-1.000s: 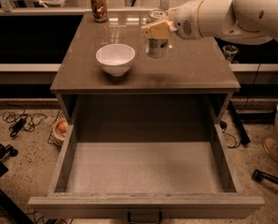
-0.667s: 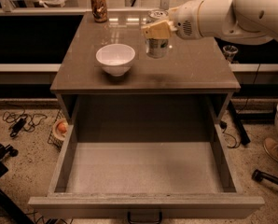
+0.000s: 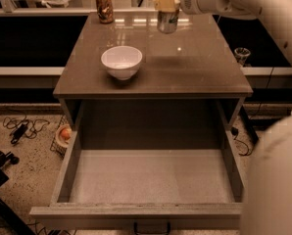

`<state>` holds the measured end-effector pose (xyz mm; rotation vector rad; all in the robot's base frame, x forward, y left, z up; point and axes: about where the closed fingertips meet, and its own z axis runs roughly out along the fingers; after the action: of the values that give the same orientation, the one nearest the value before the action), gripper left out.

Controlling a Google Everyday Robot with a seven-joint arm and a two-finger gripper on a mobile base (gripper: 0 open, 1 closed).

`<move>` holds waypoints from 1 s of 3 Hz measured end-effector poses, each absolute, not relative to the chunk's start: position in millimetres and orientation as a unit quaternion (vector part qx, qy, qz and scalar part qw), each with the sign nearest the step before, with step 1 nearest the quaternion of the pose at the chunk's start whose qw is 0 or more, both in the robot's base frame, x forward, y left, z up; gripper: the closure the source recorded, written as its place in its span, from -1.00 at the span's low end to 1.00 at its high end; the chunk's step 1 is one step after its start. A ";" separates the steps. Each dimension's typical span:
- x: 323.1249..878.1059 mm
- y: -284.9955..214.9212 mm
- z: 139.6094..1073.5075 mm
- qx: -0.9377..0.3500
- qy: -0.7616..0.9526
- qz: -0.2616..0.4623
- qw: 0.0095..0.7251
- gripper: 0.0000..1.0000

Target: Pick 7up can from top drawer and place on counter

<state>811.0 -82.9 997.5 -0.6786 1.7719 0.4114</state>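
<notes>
The small silvery-green metal 7up can (image 3: 168, 22) hangs upright over the rear of the glossy brown-grey square counter (image 3: 200, 70), seemingly clear of its surface. Its top is clamped by the pale yellowish gripper (image 3: 166, 5) (jaws closed on the can). The white robot arm (image 3: 254, 4) reaches in from the right. A round white bowl (image 3: 121, 61) stands left of centre on the counter, and a brown-orange drink can (image 3: 104, 6) stands at its back left corner. Below, the wide shallow grey-brown top drawer (image 3: 151, 177) is pulled open, with a small dark handle (image 3: 151, 227) at its front.
</notes>
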 end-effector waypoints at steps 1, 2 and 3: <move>865.4 -116.1 999.3 -0.238 0.765 0.140 0.582 1.00; 890.8 -144.7 992.3 -0.206 0.764 0.115 0.601 1.00; 903.6 -152.2 963.4 -0.198 0.765 0.104 0.604 1.00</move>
<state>903.6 -152.2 963.4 -0.4590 1.7698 0.2416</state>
